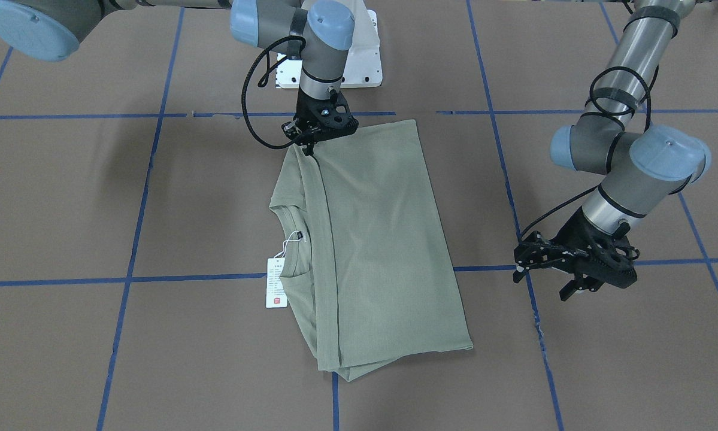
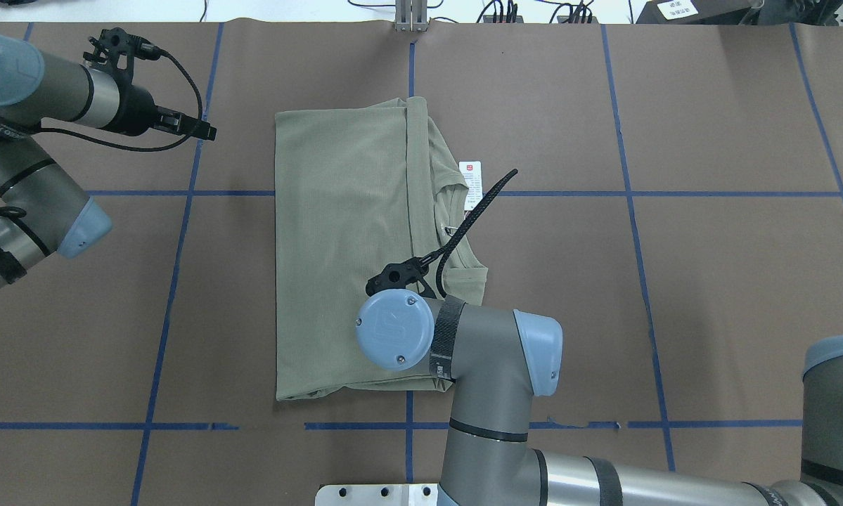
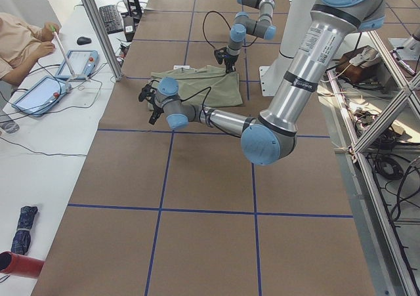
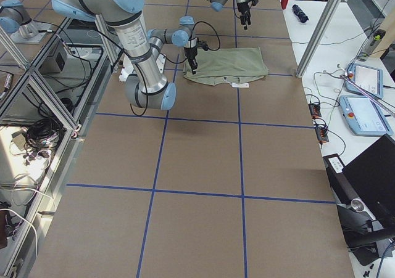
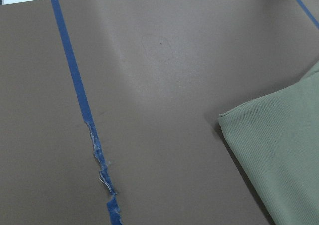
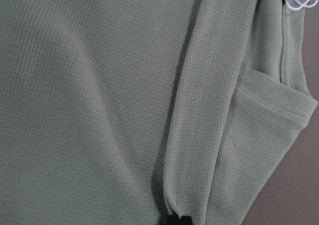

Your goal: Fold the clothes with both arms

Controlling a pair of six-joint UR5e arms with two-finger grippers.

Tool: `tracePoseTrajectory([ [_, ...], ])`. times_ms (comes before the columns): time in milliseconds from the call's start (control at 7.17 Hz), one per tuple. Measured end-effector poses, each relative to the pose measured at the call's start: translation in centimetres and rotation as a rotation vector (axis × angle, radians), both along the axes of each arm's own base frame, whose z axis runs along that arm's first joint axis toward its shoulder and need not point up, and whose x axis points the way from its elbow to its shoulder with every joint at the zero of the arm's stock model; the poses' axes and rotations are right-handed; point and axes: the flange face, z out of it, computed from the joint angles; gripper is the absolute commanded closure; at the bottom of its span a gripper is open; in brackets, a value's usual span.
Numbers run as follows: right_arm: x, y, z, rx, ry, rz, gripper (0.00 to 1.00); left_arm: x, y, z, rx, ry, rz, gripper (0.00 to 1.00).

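The sage-green shirt (image 1: 382,239) lies folded lengthwise on the brown table, collar and white hang tag (image 1: 276,282) at one long side. My right gripper (image 1: 308,145) is at the shirt's corner nearest the robot base, shut on the folded edge. The right wrist view shows that ribbed fold (image 6: 199,110) running down into the fingers. My left gripper (image 1: 541,286) hangs open and empty beside the shirt's far end, a short way off the cloth. In the left wrist view only the shirt's corner (image 5: 284,150) shows. From overhead the shirt (image 2: 337,246) is partly hidden by the right wrist.
Blue tape lines (image 1: 137,197) grid the brown table. The white pedestal base (image 1: 359,66) stands just behind the shirt. A person's sleeve (image 3: 20,40) and tablets (image 3: 39,92) are at a side desk beyond a metal post (image 3: 98,27).
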Motion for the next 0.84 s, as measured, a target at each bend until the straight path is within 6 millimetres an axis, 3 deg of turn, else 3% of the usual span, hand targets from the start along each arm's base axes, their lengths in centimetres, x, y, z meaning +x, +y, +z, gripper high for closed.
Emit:
tracePoseTrajectory([
  [279,1.8,-0.1,0.7,-0.003,0.005,0.012,1.00,0.0,0.0,0.0,0.000,0.000,0.000,0.00],
  [418,3.3,0.2,2.0,-0.012,0.008,0.027,1.00,0.1,0.0,0.0,0.001,0.000,0.001,0.00],
  [558,4.5,0.7,3.3,-0.034,0.007,0.063,0.88,0.1,0.0,0.0,0.001,0.001,0.001,0.00],
  [697,5.1,1.4,4.1,-0.074,-0.003,0.125,0.01,0.1,0.1,0.0,0.001,0.001,0.002,0.00],
  [836,5.1,2.3,4.5,-0.111,-0.012,0.182,0.00,0.2,0.1,-0.1,0.002,0.001,0.002,0.00],
])
